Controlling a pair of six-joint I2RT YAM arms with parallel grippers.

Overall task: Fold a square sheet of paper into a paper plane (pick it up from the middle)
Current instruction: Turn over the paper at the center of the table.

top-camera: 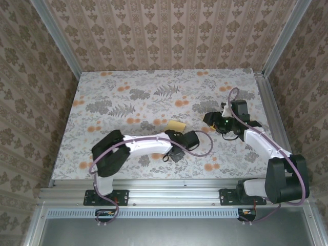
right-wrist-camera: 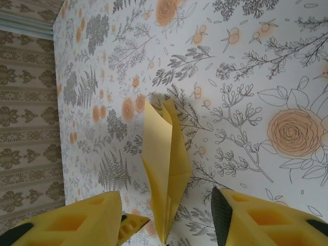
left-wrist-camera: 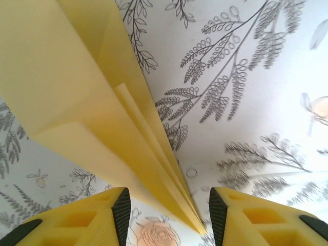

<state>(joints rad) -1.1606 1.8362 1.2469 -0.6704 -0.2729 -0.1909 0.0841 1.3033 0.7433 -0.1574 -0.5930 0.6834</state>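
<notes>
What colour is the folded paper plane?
Plain mustard yellow, with no print on it. The paper plane shows best in the left wrist view.

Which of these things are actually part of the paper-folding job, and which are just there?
Part of the job: paper plane, left gripper, right gripper.
Just there: floral table cover, patterned walls.

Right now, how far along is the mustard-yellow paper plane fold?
Done so far: the mustard-yellow paper plane is a slim pointed dart with layered creases, resting on the floral tabletop. In hand: nothing is gripped. The left gripper stands open around the plane's tip, and the right gripper is open, facing it. Left: probably gripping the plane again, lifting it and opening out its wings.
</notes>
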